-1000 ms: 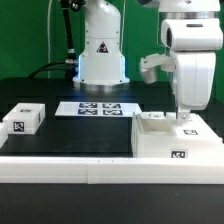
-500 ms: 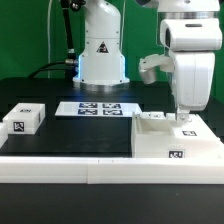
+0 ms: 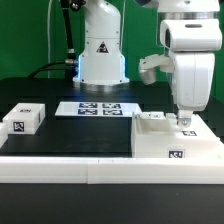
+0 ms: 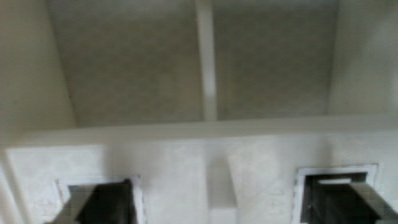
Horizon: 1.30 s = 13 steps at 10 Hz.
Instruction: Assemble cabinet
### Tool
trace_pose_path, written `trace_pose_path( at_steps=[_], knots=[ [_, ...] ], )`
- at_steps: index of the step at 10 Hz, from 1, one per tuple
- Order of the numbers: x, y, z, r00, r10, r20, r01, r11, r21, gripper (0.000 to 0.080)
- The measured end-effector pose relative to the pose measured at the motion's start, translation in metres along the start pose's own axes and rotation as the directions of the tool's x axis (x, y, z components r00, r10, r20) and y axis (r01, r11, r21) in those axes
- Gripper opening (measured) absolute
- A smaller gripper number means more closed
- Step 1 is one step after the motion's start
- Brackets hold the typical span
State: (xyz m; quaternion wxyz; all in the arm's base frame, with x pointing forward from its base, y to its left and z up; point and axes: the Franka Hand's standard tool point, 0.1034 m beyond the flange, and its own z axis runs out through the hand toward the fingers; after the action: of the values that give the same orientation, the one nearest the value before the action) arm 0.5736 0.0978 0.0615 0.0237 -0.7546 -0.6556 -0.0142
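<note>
Gripper down at the top of the cabinet box, near right on the black table, just on the far side of the long white border rail. In the wrist view, fingertips spread well apart, with white plastic across the gap. Not clamped on it, merely straddling it. Opening or not: cannot tell.

Possible trouble, as a judgement:
- A slip or a skewed hold if closed off-centre on the smooth plastic.
- Sliding or tipping of the box under a sideways pull, with only the rail on the near side to check it.
- A hard knock on the box top if lowered further, given so little room under the fingers.
- Snagging of the small raised white piece at the box's far left corner.

Alignment hard to judge from the blurred wrist view.

Count:
- one arm, one gripper, two fingers
- one cabinet box
- one small raised white piece on it, kind unclear
- one small tagged block, near left, well apart from the box
- one marker board, far centre
- one border rail
</note>
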Motion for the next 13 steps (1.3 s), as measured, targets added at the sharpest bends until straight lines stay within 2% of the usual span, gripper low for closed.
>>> trace_pose_path(
  at_steps=[1, 2, 3, 5, 6, 8, 9, 10, 11, 12, 13],
  knots=[
    [0.0, 0.0, 0.0, 1.0, 0.0, 0.0, 0.0, 1.0, 0.0, 0.0573],
    [0.0, 0.0, 0.0, 1.0, 0.0, 0.0, 0.0, 1.0, 0.0, 0.0745],
    [0.0, 0.0, 0.0, 1.0, 0.0, 0.0, 0.0, 1.0, 0.0, 0.0783],
    [0.0, 0.0, -0.001, 1.0, 0.0, 0.001, 0.0, 1.0, 0.0, 0.0796],
    [-0.002, -0.001, -0.007, 1.0, 0.0, 0.004, 0.0, 1.0, -0.004, 0.0797],
    [-0.005, -0.018, -0.017, 1.0, -0.005, 0.016, 0.005, 1.0, -0.006, 0.0797],
    [-0.008, -0.032, -0.019, 1.0, -0.01, 0.024, 0.01, 1.0, 0.0, 0.0797],
    [-0.01, -0.045, -0.02, 1.0, 0.012, 0.026, -0.012, 1.0, -0.004, 0.0797],
    [-0.014, -0.063, -0.021, 0.999, 0.035, 0.032, -0.035, 0.999, -0.002, 0.0797],
    [-0.016, -0.076, -0.02, 0.997, 0.062, 0.041, -0.062, 0.998, 0.01, 0.0797],
    [-0.017, -0.074, -0.02, 0.997, 0.06, 0.039, -0.06, 0.998, 0.009, 0.0797]
  ],
)
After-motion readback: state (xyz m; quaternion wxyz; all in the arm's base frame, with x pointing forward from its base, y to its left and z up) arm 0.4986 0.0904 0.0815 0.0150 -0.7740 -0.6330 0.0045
